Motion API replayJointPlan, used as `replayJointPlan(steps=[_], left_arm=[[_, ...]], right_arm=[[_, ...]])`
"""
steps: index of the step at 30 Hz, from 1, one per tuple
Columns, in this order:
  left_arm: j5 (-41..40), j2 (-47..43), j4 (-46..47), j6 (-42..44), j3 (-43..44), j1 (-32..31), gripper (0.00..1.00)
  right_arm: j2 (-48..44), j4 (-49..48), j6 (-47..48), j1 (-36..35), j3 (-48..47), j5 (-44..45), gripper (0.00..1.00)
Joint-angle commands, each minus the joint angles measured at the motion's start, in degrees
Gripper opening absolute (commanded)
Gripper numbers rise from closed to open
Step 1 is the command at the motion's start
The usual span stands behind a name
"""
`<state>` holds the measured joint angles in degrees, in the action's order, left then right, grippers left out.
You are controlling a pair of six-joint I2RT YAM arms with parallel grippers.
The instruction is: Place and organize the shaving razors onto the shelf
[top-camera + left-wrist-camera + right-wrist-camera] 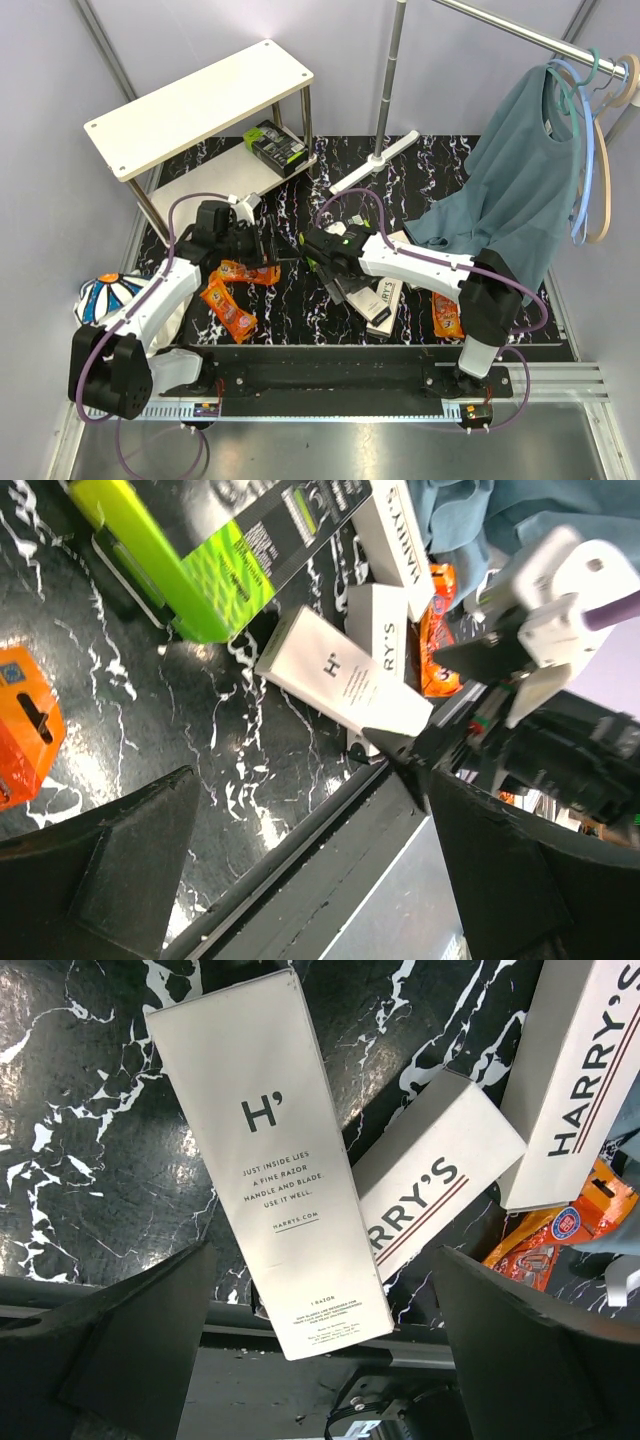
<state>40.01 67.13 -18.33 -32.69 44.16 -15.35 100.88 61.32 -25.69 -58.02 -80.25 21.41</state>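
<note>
Right gripper (322,1252) hangs open over the white Harry's box (268,1160); I judge it light, stiff cardboard, best pinched across long sides.

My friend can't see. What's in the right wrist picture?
A white Harry's razor box lies on the black marbled table, framed by the dark fingers of the open right gripper. Two more white boxes and an orange packet lie to its right.

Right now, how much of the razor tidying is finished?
Barely started. One black-and-green pack sits on the lower board of the shelf. The left hand and right hand are open, holding nothing. White HARRY'S boxes and orange packets lie on the table.
</note>
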Motion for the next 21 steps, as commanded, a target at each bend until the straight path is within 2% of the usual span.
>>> replayJointPlan(steps=[1, 7, 14, 16, 17, 18, 20, 21], left_arm=[[-0.46, -0.95, 1.89, -0.45, -1.53, -0.20, 0.99], [-0.37, -0.51, 1.80, -0.45, -2.15, -0.20, 0.99], [-0.37, 0.28, 1.89, -0.01, -3.29, -0.20, 0.99], [-0.63, 0.28, 1.98, 0.08, -3.64, -0.20, 0.99], [-0.46, 0.28, 1.89, 0.08, -3.82, -0.20, 0.99], [-0.20, 0.37, 1.98, 0.08, -3.82, -0.20, 0.99], [0.24, 0.63, 1.89, 0.25, -4.00, -0.20, 0.99], [0.24, 0.80, 1.89, 0.34, -4.08, -0.20, 0.99]], right_arm=[[-2.18, 0.38, 2.05, 0.01, 0.70, 2.15, 1.00], [-2.09, -3.04, 3.37, 0.01, 4.04, -3.20, 1.00], [-0.07, -6.12, 3.46, 0.19, 7.38, -5.06, 0.99], [0.37, -6.65, 3.54, 0.27, 8.00, -6.46, 0.91], [0.28, -7.17, 3.54, 0.45, 8.18, -6.99, 0.79], [0.02, -7.53, 3.54, 0.62, 8.35, -7.52, 0.74], [-0.24, -8.23, 3.46, 0.89, 8.62, -8.57, 0.55], [-0.42, -8.41, 3.54, 1.15, 8.88, -8.92, 0.53]])
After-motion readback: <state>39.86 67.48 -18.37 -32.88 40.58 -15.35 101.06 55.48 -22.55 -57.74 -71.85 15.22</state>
